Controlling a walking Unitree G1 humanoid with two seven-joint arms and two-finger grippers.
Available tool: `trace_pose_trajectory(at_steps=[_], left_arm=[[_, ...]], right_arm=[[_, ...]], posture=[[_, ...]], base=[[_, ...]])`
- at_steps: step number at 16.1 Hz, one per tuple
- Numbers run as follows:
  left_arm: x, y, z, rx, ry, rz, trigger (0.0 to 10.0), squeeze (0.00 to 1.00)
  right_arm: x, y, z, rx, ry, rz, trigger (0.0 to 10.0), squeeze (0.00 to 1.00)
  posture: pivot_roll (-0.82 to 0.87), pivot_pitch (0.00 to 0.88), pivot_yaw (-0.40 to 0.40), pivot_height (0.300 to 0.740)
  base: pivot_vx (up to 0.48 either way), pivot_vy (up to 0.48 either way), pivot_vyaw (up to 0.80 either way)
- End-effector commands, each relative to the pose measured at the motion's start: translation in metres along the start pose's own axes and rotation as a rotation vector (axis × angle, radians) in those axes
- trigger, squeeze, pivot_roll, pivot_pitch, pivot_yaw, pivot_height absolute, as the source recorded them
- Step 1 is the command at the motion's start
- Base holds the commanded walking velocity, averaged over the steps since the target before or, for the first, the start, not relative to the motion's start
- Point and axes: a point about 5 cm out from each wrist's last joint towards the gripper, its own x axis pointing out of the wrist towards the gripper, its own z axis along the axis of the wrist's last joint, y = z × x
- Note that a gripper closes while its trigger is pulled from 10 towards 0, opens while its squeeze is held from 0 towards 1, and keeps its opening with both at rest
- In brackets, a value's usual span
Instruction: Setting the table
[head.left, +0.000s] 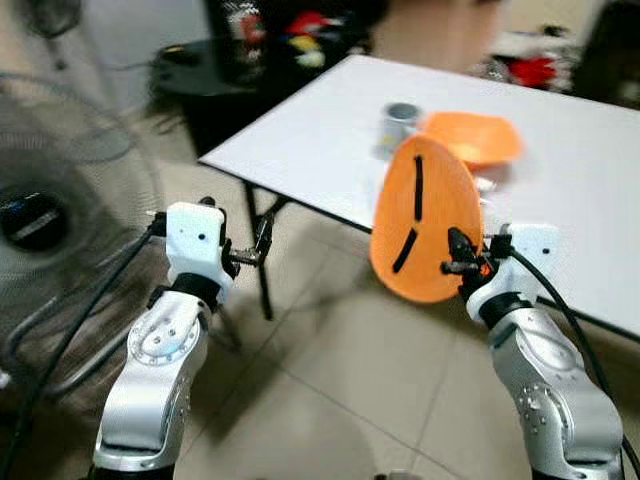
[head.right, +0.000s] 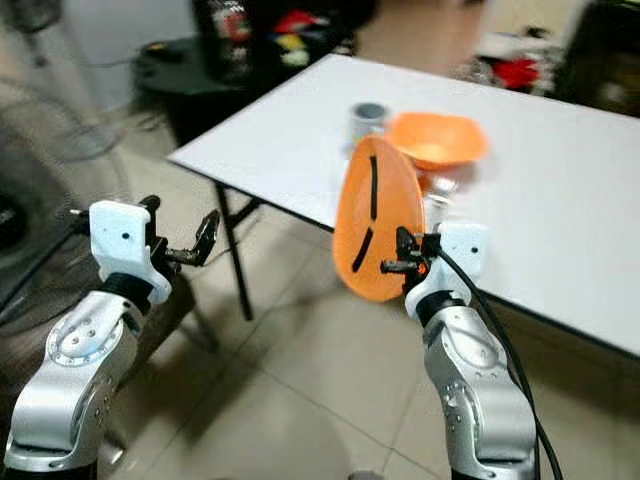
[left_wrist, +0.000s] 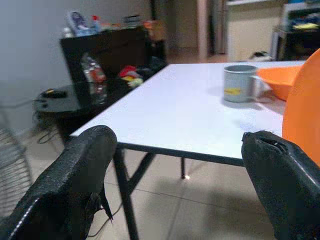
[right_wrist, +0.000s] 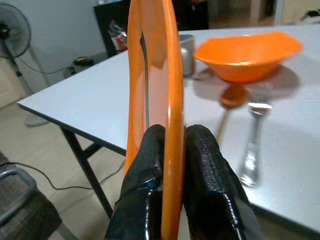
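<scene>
My right gripper (head.left: 462, 256) is shut on the rim of an orange plate (head.left: 425, 220), held upright on edge just off the white table's (head.left: 320, 140) near edge. In the right wrist view the two black fingers (right_wrist: 150, 165) pinch the orange plate (right_wrist: 155, 65) between them. On the table stand an orange bowl (head.left: 475, 138) and a grey mug (head.left: 400, 125). A spoon (right_wrist: 231, 97) and a fork (right_wrist: 252, 145) lie beside the bowl (right_wrist: 247, 52). My left gripper (head.left: 262, 240) is open and holds nothing, out over the floor by the table leg.
A standing fan (head.left: 50, 200) is at my left with a cable on the tiled floor. A dark side table (left_wrist: 85, 95) with bottles and clutter stands beyond the white table's far left corner. The table leg (head.left: 262, 270) is close to my left gripper.
</scene>
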Motion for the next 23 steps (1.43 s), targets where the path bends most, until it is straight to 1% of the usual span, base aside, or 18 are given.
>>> trace_pose_trajectory(at_steps=[1, 4, 6, 8, 10, 12, 15, 16, 17, 19, 20, 23], left_arm=[[0.001, 0.003, -0.002, 0.008, 0.015, 0.005, 10.0, 0.0], [0.002, 0.004, -0.002, 0.012, 0.015, 0.005, 10.0, 0.0], [0.004, 0.006, -0.002, 0.015, 0.011, 0.008, 10.0, 0.0], [0.005, 0.009, -0.001, 0.018, 0.008, 0.016, 10.0, 0.0], [0.004, 0.01, -0.001, -0.006, 0.009, 0.028, 10.0, 0.0], [0.003, 0.011, 0.001, -0.016, -0.008, 0.042, 10.0, 0.0], [0.004, 0.008, 0.004, -0.019, -0.036, 0.015, 10.0, 0.0], [0.005, 0.008, 0.004, -0.024, -0.039, 0.016, 10.0, 0.0], [0.008, 0.009, 0.006, -0.022, -0.045, 0.026, 10.0, 0.0], [0.01, 0.009, 0.006, -0.025, -0.051, 0.033, 10.0, 0.0], [0.01, 0.008, 0.005, -0.035, -0.05, 0.036, 10.0, 0.0], [0.008, 0.008, 0.004, -0.04, -0.048, 0.031, 10.0, 0.0]], right_arm=[[-0.001, 0.003, 0.013, 0.001, -0.04, 0.015, 10.0, 0.0], [-0.001, 0.005, 0.017, 0.026, -0.066, 0.03, 10.0, 0.0], [-0.001, 0.01, 0.028, 0.126, -0.132, 0.067, 10.0, 0.0], [-0.002, 0.014, 0.036, 0.202, -0.178, 0.106, 10.0, 0.0], [-0.003, 0.015, 0.035, 0.23, -0.17, 0.118, 10.0, 0.0], [-0.003, 0.018, 0.036, 0.228, -0.159, 0.149, 10.0, 0.0], [0.0, 0.022, 0.03, 0.253, -0.113, 0.186, 10.0, 0.0], [0.0, 0.022, 0.03, 0.254, -0.114, 0.188, 10.0, 0.0], [0.005, 0.021, 0.034, 0.243, -0.128, 0.198, 10.0, 0.0], [0.007, 0.022, 0.038, 0.223, -0.142, 0.212, 10.0, 0.0], [0.006, 0.025, 0.044, 0.198, -0.159, 0.25, 10.0, 0.0], [0.003, 0.031, 0.045, 0.179, -0.166, 0.3, 10.0, 0.0]], posture=[[0.06, 0.0, 0.061, 0.74], [0.06, 0.0, 0.061, 0.74], [0.06, 0.0, 0.062, 0.74], [0.06, 0.0, 0.062, 0.74], [0.05, 0.0, 0.065, 0.74], [0.05, 0.0, 0.064, 0.74], [0.06, 0.0, 0.057, 0.74], [0.06, 0.0, 0.052, 0.74], [0.05, 0.0, 0.04, 0.74], [0.04, 0.0, 0.032, 0.74], [0.03, 0.0, 0.034, 0.74], [0.03, 0.0, 0.039, 0.74]], base=[[0.0, 0.334, -0.8], [0.0, 0.349, -0.8], [0.0, 0.368, -0.65], [0.0, 0.366, 0.0], [0.0, 0.0, 0.0], [0.0, 0.0, 0.0], [0.0, 0.0, 0.0], [0.247, 0.0, 0.0], [0.281, 0.0, 0.0], [0.291, 0.0, 0.0], [0.307, 0.0, 0.0], [0.316, 0.0, 0.0]])
